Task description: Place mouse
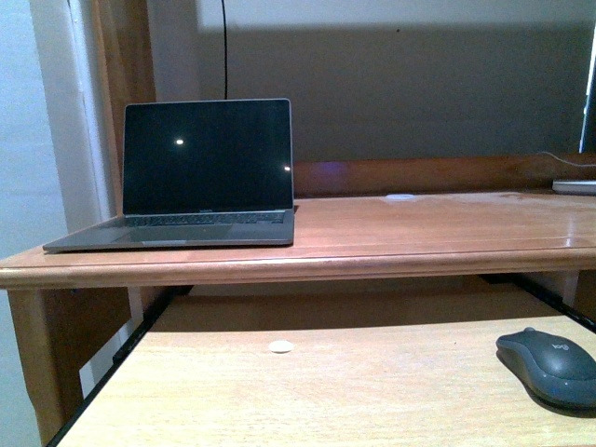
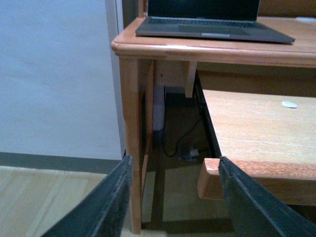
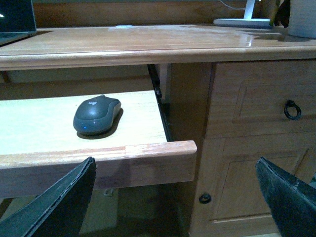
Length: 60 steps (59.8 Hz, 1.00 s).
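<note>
The mouse [image 1: 549,365] is dark grey and domed. It lies on the pulled-out keyboard tray [image 1: 326,391] near the tray's right side, below the desk top [image 1: 391,233]. It also shows in the right wrist view [image 3: 97,114], ahead of my right gripper [image 3: 174,197], which is open and empty in front of the tray's front edge. My left gripper [image 2: 174,197] is open and empty, low by the desk's left leg [image 2: 132,138] and the tray's left front corner [image 2: 211,177]. Neither gripper shows in the front view.
An open laptop [image 1: 200,177] with a dark screen stands on the desk top at the left. A small white disc [image 1: 280,346] lies on the tray. Another white disc [image 1: 399,196] lies on the desk top. Drawers with ring handles [image 3: 292,109] are right of the tray.
</note>
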Tool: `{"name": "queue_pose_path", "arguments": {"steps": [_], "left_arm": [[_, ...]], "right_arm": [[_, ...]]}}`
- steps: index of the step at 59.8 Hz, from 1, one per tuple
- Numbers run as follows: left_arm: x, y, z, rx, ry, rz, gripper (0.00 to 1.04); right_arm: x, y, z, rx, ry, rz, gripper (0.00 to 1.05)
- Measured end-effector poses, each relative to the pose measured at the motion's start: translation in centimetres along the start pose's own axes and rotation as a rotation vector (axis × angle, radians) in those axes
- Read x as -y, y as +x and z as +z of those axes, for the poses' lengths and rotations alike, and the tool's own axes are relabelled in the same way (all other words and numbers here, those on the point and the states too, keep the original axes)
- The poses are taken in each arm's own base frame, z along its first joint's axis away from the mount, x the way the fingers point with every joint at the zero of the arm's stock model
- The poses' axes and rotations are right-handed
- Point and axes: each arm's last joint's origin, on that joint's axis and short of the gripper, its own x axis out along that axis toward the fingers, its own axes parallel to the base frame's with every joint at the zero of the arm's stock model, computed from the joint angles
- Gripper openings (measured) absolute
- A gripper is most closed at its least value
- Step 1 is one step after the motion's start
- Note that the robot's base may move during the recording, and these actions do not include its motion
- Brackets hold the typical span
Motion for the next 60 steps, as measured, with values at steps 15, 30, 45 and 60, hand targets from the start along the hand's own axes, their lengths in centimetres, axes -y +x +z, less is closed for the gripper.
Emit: {"name": "queue_pose_path", "arguments": {"steps": [15, 30, 45, 60], "left_arm": [[-1.5, -1.8, -0.6, 0.052, 0.003, -0.006, 0.12], [-1.7, -1.9, -1.0, 0.061, 0.005, 0.004, 0.03], [-1.7, -1.8, -2.2, 0.059, 0.005, 0.004, 0.03], [-1.7, -1.8, -2.2, 0.059, 0.004, 0.004, 0.04]], "right_arm": [[-0.5, 2.2, 1.2, -0.149, 0.239, 0.196, 0.97], [-2.8, 6.9, 4.7, -0.077, 0.242, 0.218, 0.97], [-6.7, 9.8, 5.9, -0.048, 0.137, 0.225, 0.97], [-10.3, 13.5, 3.9, -0.105, -0.021, 0.149, 0.97]]}}
